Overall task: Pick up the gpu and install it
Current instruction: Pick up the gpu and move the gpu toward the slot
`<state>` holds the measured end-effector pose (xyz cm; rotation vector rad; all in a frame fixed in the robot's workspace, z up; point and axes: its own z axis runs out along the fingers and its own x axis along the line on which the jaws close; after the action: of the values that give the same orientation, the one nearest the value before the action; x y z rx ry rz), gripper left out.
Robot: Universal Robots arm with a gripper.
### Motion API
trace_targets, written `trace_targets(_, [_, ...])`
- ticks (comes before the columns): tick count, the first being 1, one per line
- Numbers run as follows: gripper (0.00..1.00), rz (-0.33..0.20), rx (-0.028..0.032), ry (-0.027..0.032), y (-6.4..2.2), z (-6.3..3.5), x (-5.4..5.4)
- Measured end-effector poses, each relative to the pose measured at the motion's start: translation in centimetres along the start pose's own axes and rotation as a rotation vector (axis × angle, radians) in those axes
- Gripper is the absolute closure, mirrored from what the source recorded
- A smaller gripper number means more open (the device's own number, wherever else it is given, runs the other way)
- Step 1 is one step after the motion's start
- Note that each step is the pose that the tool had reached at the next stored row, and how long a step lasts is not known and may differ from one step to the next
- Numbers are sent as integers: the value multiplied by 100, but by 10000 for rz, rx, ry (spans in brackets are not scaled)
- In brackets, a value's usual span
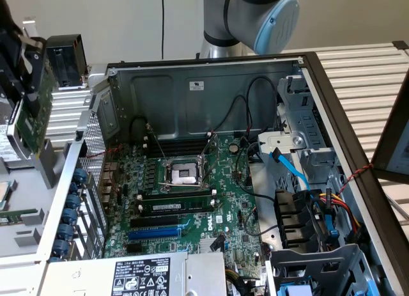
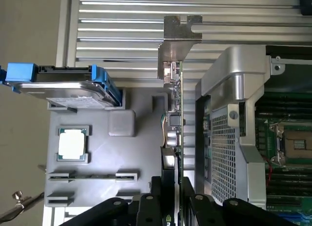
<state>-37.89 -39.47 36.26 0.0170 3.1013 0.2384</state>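
Slatted desk (image 2: pixel 122 30): grey tray (image 2: pixel 141 153) holds a CPU (image 2: pixel 72 144) and drive (image 2: pixel 61 87); jaws clamp the gpu (image 2: pixel 174 121) beside the case (image 2: pixel 234 74).

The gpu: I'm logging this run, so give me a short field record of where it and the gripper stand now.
gpu: in the gripper, outside the case, at the exterior view's left
gripper: shut on the gpu
case: open, motherboard exposed
blue slot: empty
grey tray: holds hard drive, processor chip, memory stick
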Motion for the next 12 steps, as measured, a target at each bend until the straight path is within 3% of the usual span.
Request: trace_targets(12, [73,6,-16,32,-5,-540,-510])
